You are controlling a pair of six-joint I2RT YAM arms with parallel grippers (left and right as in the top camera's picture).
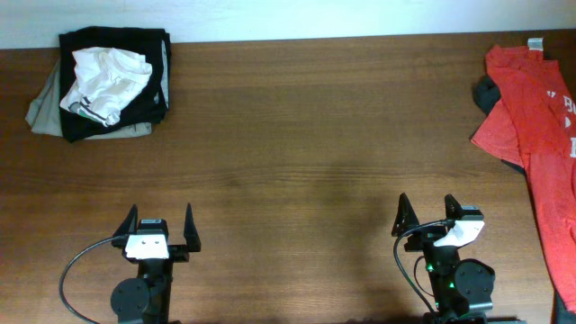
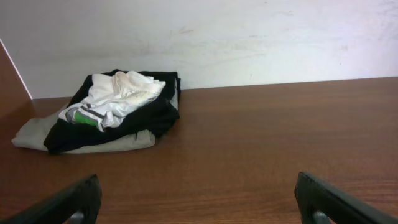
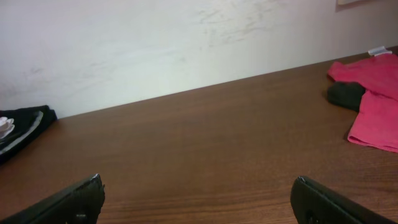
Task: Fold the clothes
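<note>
T-shirt (image 1: 538, 117): red-orange, lying rumpled and unfolded at the table's right end. It runs from the far edge toward the near edge, and its right part is cut off in the overhead view.
Lettering (image 1: 569, 110): white, on the T-shirt. Only a few characters show at the frame edge, and they cannot be read.
Label (image 1: 536, 43): small and white, at the T-shirt's end nearest the table's far edge.
Dark item (image 1: 487, 90): small and black, touching the T-shirt's side that faces the table centre. Whether it lies under the cloth cannot be told.
Table (image 1: 297, 135): brown wood grain.
Right gripper (image 1: 427, 214): at the table's near edge, right of centre. The fingers are spread wide with nothing between them, well apart from the T-shirt.
Left gripper (image 1: 159, 225): at the table's near edge, left of centre. The fingers are spread wide and hold nothing.
Pile (image 1: 108, 81): at the table's far left corner. A white garment (image 1: 106, 79) is bunched on top of a black garment (image 1: 148, 54), and both lie on a beige garment (image 1: 40, 112).
Wall (image 2: 249, 37): white and scuffed, behind the table's far edge.
</note>
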